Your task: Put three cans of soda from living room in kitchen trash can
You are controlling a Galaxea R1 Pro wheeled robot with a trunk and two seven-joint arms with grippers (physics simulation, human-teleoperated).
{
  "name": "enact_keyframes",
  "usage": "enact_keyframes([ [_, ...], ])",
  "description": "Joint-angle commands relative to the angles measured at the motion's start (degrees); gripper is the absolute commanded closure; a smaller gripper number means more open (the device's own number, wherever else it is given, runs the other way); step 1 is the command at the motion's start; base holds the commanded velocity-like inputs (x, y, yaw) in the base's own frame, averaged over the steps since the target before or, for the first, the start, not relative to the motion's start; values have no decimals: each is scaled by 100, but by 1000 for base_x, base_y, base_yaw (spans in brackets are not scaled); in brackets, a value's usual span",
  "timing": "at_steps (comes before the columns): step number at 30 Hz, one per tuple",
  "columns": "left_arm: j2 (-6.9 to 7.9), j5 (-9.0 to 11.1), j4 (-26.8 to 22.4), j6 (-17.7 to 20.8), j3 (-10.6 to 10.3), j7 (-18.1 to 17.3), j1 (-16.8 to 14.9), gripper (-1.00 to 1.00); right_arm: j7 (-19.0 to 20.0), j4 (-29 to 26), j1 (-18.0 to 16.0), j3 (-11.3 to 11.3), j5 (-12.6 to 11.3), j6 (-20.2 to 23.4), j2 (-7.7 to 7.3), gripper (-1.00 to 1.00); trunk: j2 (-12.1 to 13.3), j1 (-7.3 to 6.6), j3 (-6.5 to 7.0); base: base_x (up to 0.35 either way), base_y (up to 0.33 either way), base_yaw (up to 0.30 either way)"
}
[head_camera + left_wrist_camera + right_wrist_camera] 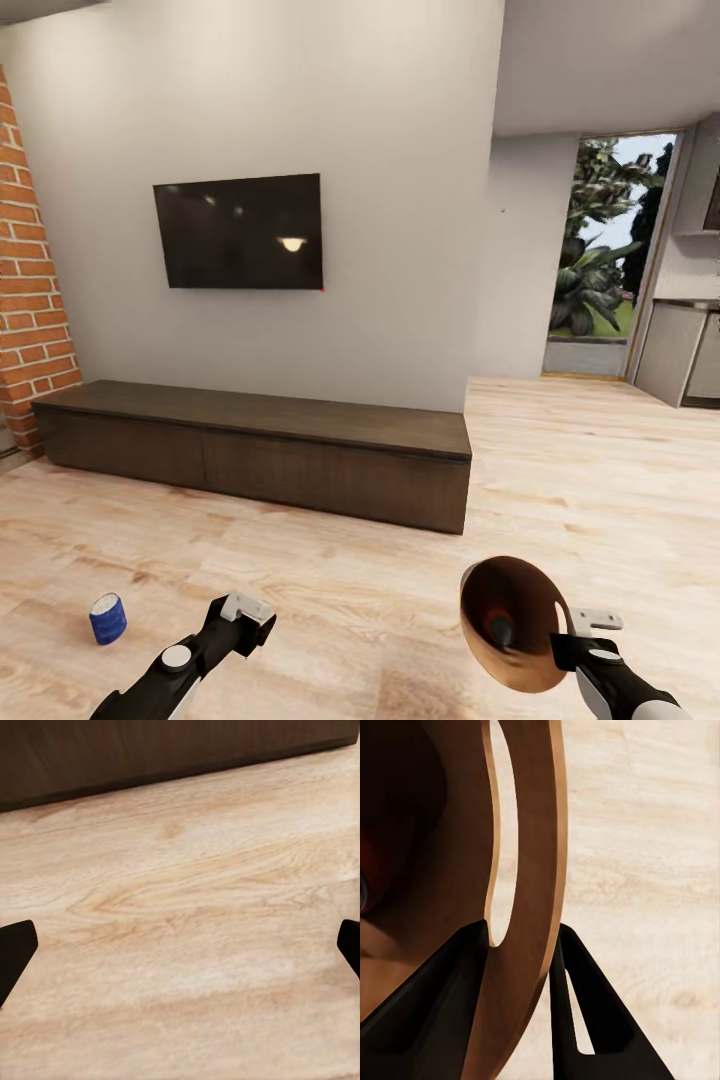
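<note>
Nearest the head camera, the right gripper (556, 640) holds the tash can (512, 622) by its rim, the bucket tipped on its side so its coppery brown inside faces the camera; an orange can of soda (497, 627) lies inside it, its silver top showing. From the right wrist camera, the black fingers (442, 997) stand on either side of the tash can's wall (529, 870), closed on it, with a dark red shape deep in the bucket's hollow. Across from the tash can, the left gripper (248, 615) hangs over the pale wood floor (350, 590) with nothing in it; the left wrist camera shows its two dark fingertips (15, 949) far apart at the edges of the frame, open over bare planks. A blue can of soda (108, 618) stands upright on the floor just beyond the left gripper, on the side away from the tash can. Behind both, a long low dark-brown bench (260, 450) runs along the white wall of the living room, with a black TV (240, 231) mounted above it and a red brick column (30, 270) beside the bench's far end. Past the bench's near end, grey cabinets (690, 350) show beside a glass door with greenery outside.
</note>
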Motion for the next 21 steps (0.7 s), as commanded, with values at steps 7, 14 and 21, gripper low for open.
enact_keyframes([
  [7, 1, 0, 1, -7, 0, 0, 0, -100, 18, -11, -3, -40, 11, -1, 26, 100, 9, -18, 157, 0, 0, 98],
  [14, 0, 0, 0, -9, 0, 0, 0, -100, 18, -11, -3, -40, 11, -1, 34, 100, 19, -36, 312, 0, 0, 238],
  [21, 0, 0, 2, -11, 0, 0, 0, -100, 18, -11, -3, -40, 12, -1, 34, 100, 28, -54, 467, 0, 0, 252],
])
